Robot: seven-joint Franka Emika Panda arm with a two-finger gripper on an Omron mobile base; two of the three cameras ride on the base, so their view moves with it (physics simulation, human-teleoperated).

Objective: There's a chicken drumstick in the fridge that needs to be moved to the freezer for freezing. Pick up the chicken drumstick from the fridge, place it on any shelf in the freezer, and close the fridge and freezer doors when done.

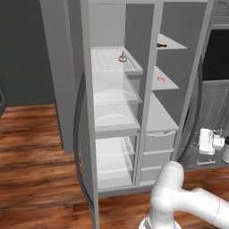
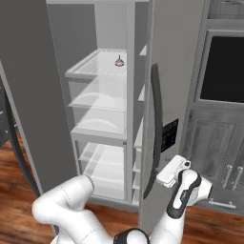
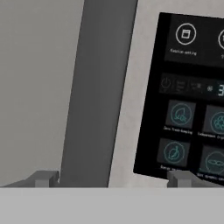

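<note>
Hand (image 3: 113, 177) spread wide, facing freezer door (image 3: 39, 87) handle (image 3: 94, 96).

Doors (image 2: 167, 71): matt grey, smooth, metal-like. Handle (image 3: 94, 96): dark, smooth, matt. Dispenser panel (image 3: 188, 96): glossy black. Fridge shelves (image 1: 112, 60): white ribbed; drawers (image 1: 112, 94): clear plastic. Floor (image 1: 36, 147), lower left: polished wood.

Wood-plank floor (image 1: 31, 147) in warm brown underfoot, dark grey wall (image 1: 22, 53) at far left. Right of the tall grey unit, grey panelled cabinet doors (image 2: 214, 143) with pale bar handles (image 2: 228, 176), and above them a black oven window (image 2: 224, 69) set in a grey frame.
</note>
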